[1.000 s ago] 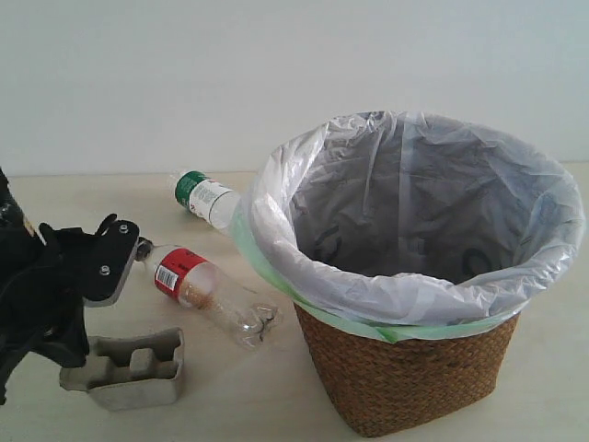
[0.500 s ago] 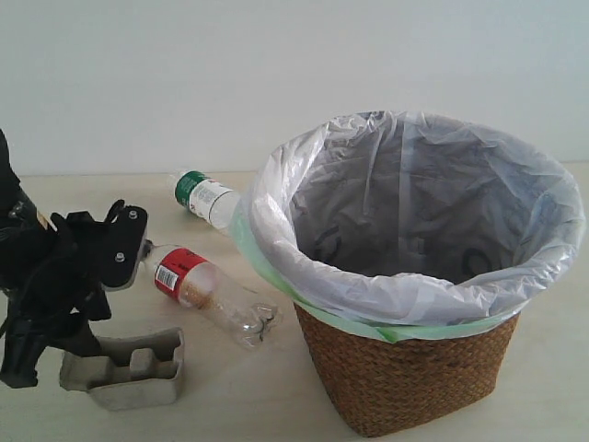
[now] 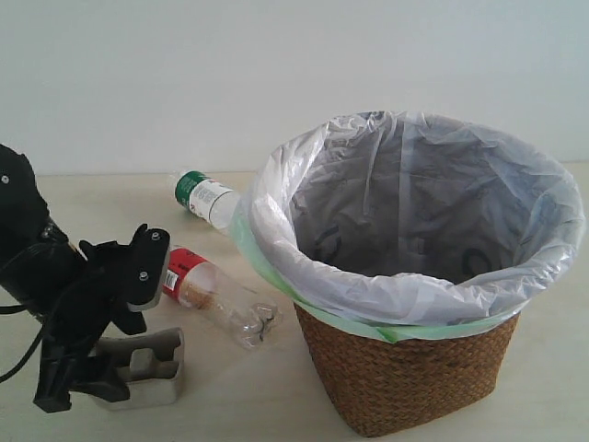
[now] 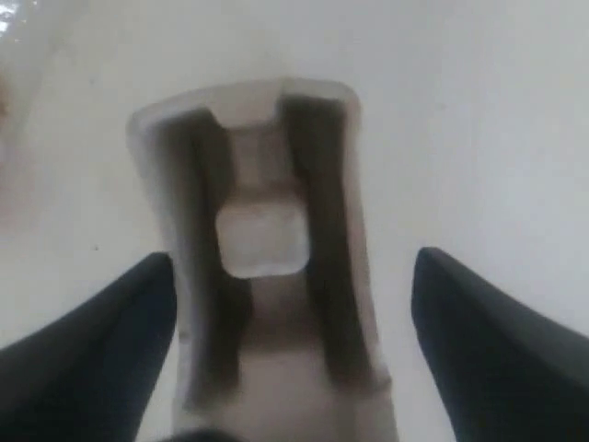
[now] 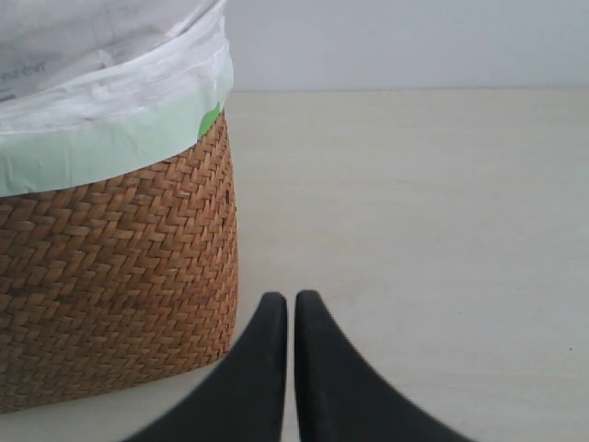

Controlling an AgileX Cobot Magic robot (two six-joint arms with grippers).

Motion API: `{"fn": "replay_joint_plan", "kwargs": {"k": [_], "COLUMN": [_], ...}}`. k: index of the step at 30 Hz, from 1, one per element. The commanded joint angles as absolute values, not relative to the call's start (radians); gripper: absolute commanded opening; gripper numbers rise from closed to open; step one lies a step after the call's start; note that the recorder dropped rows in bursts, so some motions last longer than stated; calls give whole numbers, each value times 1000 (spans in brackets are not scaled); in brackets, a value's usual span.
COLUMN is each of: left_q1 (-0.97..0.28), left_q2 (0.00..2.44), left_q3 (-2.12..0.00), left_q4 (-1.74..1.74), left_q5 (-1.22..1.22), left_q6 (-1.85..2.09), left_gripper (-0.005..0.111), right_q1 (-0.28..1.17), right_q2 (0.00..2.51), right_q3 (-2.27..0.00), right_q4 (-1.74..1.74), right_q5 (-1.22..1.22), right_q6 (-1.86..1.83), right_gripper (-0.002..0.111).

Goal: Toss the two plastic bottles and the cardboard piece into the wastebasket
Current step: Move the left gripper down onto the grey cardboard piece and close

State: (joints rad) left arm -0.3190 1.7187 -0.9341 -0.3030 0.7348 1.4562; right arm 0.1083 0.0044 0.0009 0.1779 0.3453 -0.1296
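1. Small grey moulded-pulp cardboard tray (image 3: 152,366), roughly rectangular, with raised bumps and hollows. It is laid flat on the pale table top (image 3: 552,368) at the near left, hollows upward. Its left part is covered in the exterior view by the black left arm (image 3: 37,267).

2. Black left gripper (image 4: 293,267). It is held above the cardboard tray, with the fingers (image 4: 101,350) spread wide, one to each long side of the tray. Nothing is gripped. One fingertip is seen just beside the tray's edge, and whether they touch cannot be told. The other fingertip is clearly apart from the tray.

3. Small clear plastic bottle with red label (image 3: 207,295). It is laid on its side just beyond the tray and to its right. The neck end is hidden behind the left gripper, and the base is turned toward the basket.

4. Small clear plastic bottle with white-green label. It is laid on its side farther back, green end to the left. Its right end is hidden behind the bag's overhang.

5. Round brown woven wicker wastebasket (image 3: 405,382). It is set upright, right of centre, and lined with a translucent white-green plastic bag (image 3: 276,203) folded over the rim.

6. Black right gripper (image 5: 291,299). It is shown only in its own wrist view, with the fingers brought together and nothing between them. It is held over bare table beside the wicker wall.

7. Plain white wall (image 3: 276,74), behind the table.
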Motion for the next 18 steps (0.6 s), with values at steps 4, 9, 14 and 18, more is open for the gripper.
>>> {"fn": "replay_joint_plan", "kwargs": {"k": [4, 9, 14, 18], "left_q1": [-326, -326, -326, -326], "left_q2": [1735, 1737, 1770, 1809], "left_q3": [-930, -930, -930, -930], "left_q4": [-335, -333, -335, -333], "left_q5": [669, 652, 674, 655], "left_q6": [1452, 1452, 1416, 1421], "left_gripper": [68, 68, 68, 68], "right_q1": [102, 102, 102, 102], "right_q2": [0, 0, 0, 0], "right_q3": [0, 0, 0, 0], "right_q4": [171, 171, 171, 171], "right_q5": [341, 341, 341, 339], "right_q6": [-134, -134, -134, -134], "right_gripper": [0, 0, 0, 0]}}
